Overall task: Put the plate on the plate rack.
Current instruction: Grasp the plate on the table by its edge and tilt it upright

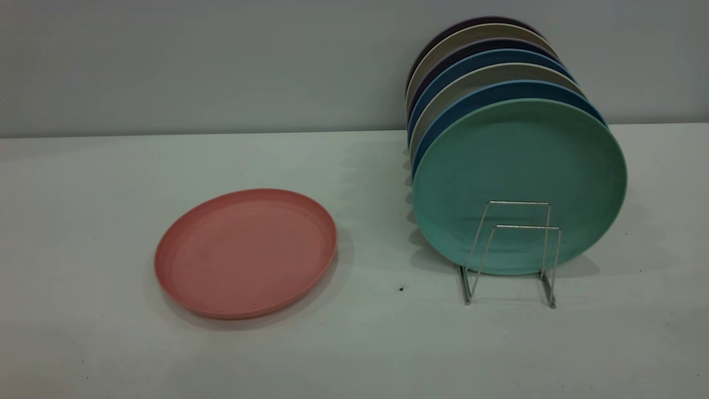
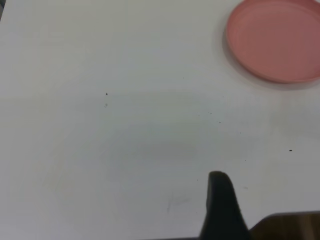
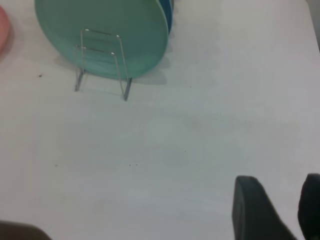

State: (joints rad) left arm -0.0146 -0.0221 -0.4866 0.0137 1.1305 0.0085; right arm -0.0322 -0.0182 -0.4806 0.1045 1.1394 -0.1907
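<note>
The right tool [image 3: 280, 210] hovers over bare desk [image 1: 83, 343], fingers apart; the left tool's state cannot be told; the plate [image 1: 246, 253] lies flat beside the plate rack [image 1: 512, 255].

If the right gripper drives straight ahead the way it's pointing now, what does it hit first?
Probably the plate rack with the teal-green plate behind its front loops. The right gripper has bare table ahead first, but the rack sits somewhat off-line, so it might pass beside it.
</note>
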